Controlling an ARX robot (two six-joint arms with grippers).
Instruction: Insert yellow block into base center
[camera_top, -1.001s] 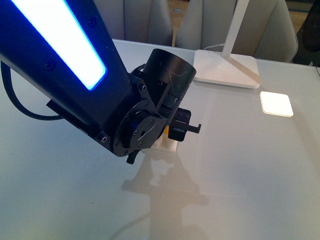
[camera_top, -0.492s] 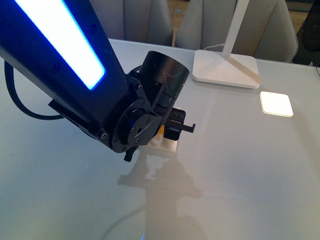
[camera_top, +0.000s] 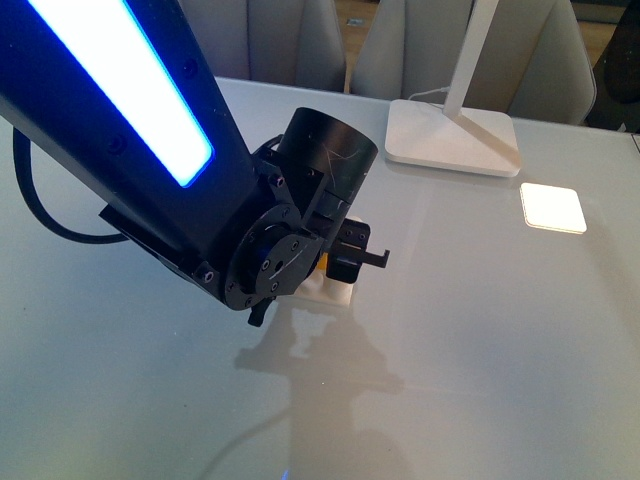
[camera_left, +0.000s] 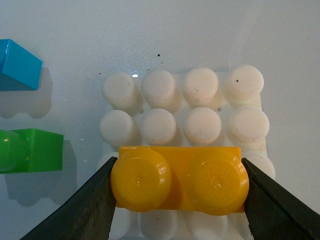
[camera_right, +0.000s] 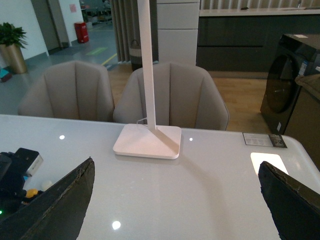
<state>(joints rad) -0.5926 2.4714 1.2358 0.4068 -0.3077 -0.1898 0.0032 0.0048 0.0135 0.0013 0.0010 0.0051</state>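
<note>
In the left wrist view the yellow block (camera_left: 179, 179) is held by its two short ends, my left gripper (camera_left: 178, 192) shut on it. It lies over the white studded base (camera_left: 182, 105), across the middle two columns, with two stud rows showing beyond it. From the front, the left arm hides most of this; only a sliver of the yellow block (camera_top: 322, 263) and a corner of the base (camera_top: 331, 291) show beside the left gripper (camera_top: 345, 262). My right gripper (camera_right: 175, 200) stands open above bare table, with nothing between its fingers.
A green brick (camera_left: 30, 150) and a blue brick (camera_left: 17, 65) lie on the table beside the base. A white lamp foot (camera_top: 455, 137) stands at the back, and a bright square patch (camera_top: 552, 207) shows at the right. Chairs stand behind the table.
The left arm has shifted slightly left and settled over the base; between half a second ago and now it has barely moved.
</note>
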